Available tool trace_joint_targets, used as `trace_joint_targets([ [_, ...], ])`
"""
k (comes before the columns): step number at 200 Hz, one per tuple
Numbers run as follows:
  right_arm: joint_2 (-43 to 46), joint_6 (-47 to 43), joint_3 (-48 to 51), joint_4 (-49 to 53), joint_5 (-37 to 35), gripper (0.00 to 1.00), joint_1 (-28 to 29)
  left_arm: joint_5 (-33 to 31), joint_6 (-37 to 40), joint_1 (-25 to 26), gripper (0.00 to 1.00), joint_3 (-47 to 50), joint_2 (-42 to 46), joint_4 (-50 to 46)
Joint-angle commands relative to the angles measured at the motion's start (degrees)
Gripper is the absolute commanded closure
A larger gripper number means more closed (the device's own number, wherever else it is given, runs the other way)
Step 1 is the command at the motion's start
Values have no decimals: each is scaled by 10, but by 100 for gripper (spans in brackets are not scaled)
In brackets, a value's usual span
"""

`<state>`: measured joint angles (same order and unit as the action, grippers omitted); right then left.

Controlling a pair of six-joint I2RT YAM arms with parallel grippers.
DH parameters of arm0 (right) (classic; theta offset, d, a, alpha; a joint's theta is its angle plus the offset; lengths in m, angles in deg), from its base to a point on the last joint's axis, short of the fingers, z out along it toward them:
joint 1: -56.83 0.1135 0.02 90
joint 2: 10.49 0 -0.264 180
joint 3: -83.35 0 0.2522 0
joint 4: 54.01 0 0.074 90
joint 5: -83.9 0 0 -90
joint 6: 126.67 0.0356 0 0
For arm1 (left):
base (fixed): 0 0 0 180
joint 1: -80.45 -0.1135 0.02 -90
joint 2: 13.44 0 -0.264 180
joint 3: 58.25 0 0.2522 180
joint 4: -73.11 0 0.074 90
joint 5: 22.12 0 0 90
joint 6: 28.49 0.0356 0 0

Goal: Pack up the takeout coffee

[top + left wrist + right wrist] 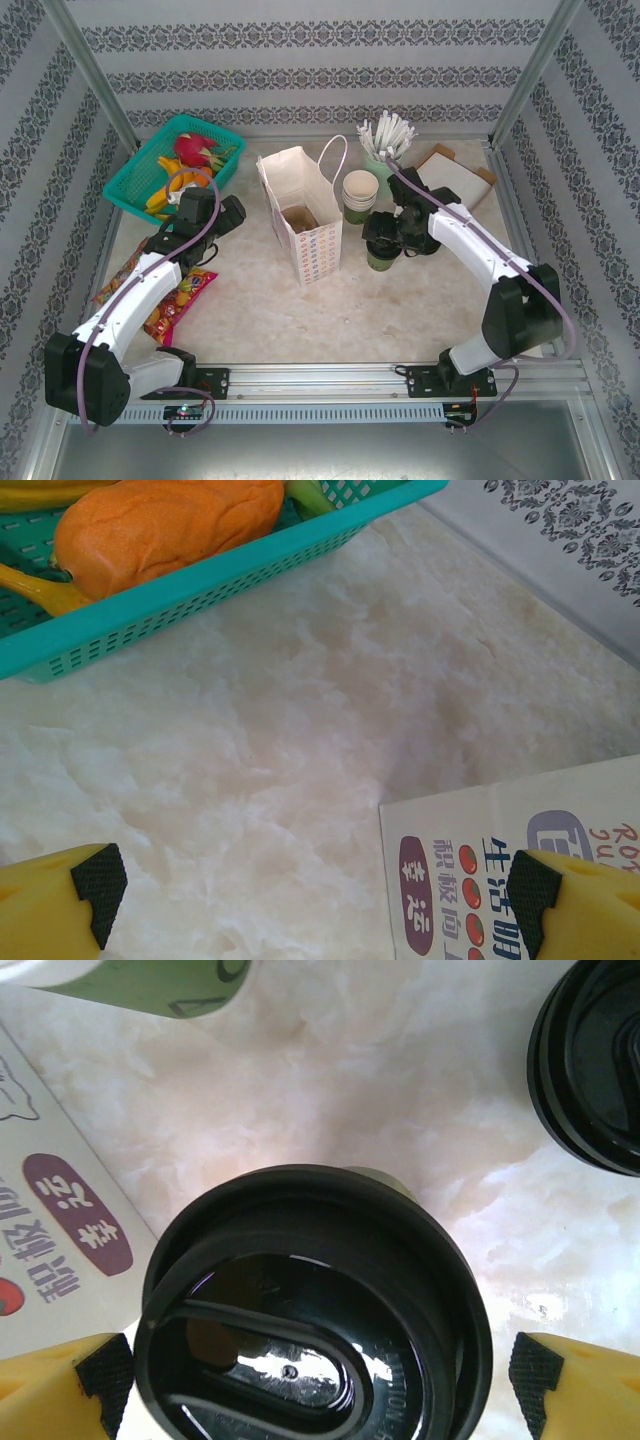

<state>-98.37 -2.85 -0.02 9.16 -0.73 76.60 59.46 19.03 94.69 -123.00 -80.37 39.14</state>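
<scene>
W/ R gripper (318, 1400) fingers (100, 1375) spread each side of takeout coffee (320, 1250), close gently below lid (410, 1300), w/o crushing.

The pale marbled table (400, 300) carries a teal basket (125, 195) at its far left; snack packets (175, 305) lie nearer; a white paper bag (315, 245) stands mid-table; just right of it stand stacked cups (360, 190) and the black-lidded takeout coffee (310, 1310); a flat white cardboard box lies far right.
</scene>
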Motion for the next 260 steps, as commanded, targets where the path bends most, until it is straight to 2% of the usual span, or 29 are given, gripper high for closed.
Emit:
trace_joint_targets([
  [1, -23, 19, -31, 53, -12, 2, 10, -10, 14, -2, 0, -11, -3, -13],
  [160, -97, 12, -94, 107, -33, 2, 29, -8, 22, -2, 0, -13, -6, -10],
  [194, -111, -3, -119, 138, -37, 2, 29, -2, 23, -2, 0, -20, -13, -16],
  [222, -132, -34, -144, 174, -5, 2, 19, 2, 27, -2, 0, -24, -17, -22],
  [260, -162, -59, -184, 225, -28, 2, 16, -6, 33, -2, 0, -21, -14, -36],
])
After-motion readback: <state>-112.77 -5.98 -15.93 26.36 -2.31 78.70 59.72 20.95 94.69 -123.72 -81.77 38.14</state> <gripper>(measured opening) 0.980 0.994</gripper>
